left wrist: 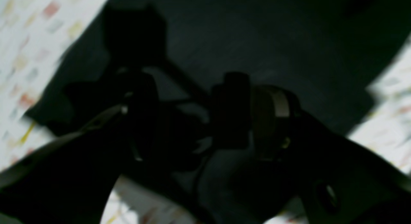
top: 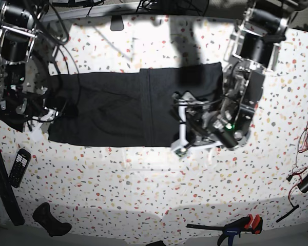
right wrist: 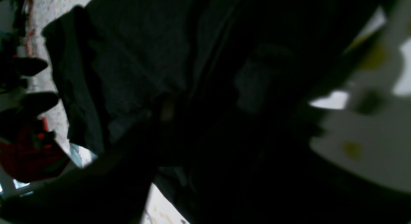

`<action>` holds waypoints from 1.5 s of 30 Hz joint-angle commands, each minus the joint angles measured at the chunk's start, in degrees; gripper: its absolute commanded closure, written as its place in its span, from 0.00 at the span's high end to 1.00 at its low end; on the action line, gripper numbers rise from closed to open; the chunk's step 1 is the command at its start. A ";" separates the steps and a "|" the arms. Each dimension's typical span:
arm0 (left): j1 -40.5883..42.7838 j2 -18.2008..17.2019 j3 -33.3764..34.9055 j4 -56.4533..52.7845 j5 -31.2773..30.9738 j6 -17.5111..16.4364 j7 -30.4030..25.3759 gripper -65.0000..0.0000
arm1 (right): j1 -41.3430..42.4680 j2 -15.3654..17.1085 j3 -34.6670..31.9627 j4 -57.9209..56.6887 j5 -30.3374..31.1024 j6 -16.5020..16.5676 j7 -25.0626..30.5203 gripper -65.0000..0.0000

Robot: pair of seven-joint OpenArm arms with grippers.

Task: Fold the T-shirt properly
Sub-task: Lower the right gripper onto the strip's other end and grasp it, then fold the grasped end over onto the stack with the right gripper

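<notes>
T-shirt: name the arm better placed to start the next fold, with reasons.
Probably the right gripper: it sits at the T-shirt end edge, seemingly closing on fabric. The left gripper stands open over the other half, gripping nothing.

White speckled terrazzo table, overhead light

Both wrist views are dark and smeared. In the left wrist view the left hand blurs into the T-shirt beneath it, fingertip edges lost. In the right wrist view the right hand is a black mass; its jaw gap cannot be told. In the base view, the T-shirt's end beneath the right hand is hidden.
</notes>
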 commanded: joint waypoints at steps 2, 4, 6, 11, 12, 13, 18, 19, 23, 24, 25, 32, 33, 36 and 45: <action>-0.28 -1.27 -0.11 0.90 -0.57 0.37 -1.60 0.66 | 0.24 0.42 -0.39 -0.04 -2.43 -0.25 -2.86 0.16; 1.44 -3.10 -0.11 0.90 1.05 0.28 -5.90 0.66 | 0.39 0.42 -0.39 -0.04 -2.43 -0.25 -2.91 0.00; 3.19 -4.94 -0.11 0.90 4.09 0.37 -9.84 0.66 | 0.46 0.42 -0.39 0.04 -2.23 -0.25 -2.86 0.00; 5.88 -8.00 -0.09 0.90 4.26 0.37 -14.12 0.66 | 0.46 0.00 -0.39 2.34 3.89 -0.25 -4.37 0.00; 6.08 -7.98 -0.09 0.90 4.26 0.37 -14.36 0.66 | 0.48 -0.26 -0.42 3.45 4.96 -0.25 -4.87 0.00; 6.21 -7.85 -0.09 0.90 4.04 0.35 -14.53 0.66 | 0.50 -0.68 -0.39 4.87 5.68 -0.25 -5.33 0.00; 6.19 -7.65 -0.09 0.90 2.23 0.37 -16.59 0.66 | 0.55 -3.69 -0.39 13.51 6.16 -0.25 -6.80 0.00; 6.21 -7.65 -0.09 0.90 2.16 0.35 -16.57 0.66 | 0.55 -4.48 -0.42 15.39 6.19 -0.25 -7.02 0.00; 6.32 -7.65 -0.09 0.90 2.16 0.37 -16.63 0.66 | 0.79 -8.52 -0.42 21.73 6.14 -0.25 -7.26 0.00; 6.36 -7.65 -0.09 0.90 2.14 0.35 -16.72 0.66 | 1.07 -9.77 -0.42 22.64 6.14 -0.25 -7.39 0.00; 6.38 -7.65 -0.09 0.90 2.14 0.35 -16.79 0.66 | 1.31 -11.08 -0.42 23.19 6.14 -0.25 -7.56 0.00; 6.84 -7.65 -0.09 0.90 2.14 0.35 -16.83 0.66 | 3.41 -20.50 -1.27 23.54 6.10 -0.25 -8.28 0.00; 6.84 -7.65 -0.09 0.90 2.14 0.35 -16.85 0.66 | 3.43 -21.51 -2.16 23.54 6.12 -0.25 -8.28 0.00; 6.84 -7.67 -0.09 0.90 2.14 0.35 -17.25 0.66 | 3.37 -24.15 -6.14 23.54 5.62 -0.25 -8.31 0.00; 6.84 -7.65 -0.09 0.90 2.08 0.37 -17.20 0.66 | 4.22 -32.46 -12.02 23.54 1.01 -0.25 -4.28 0.00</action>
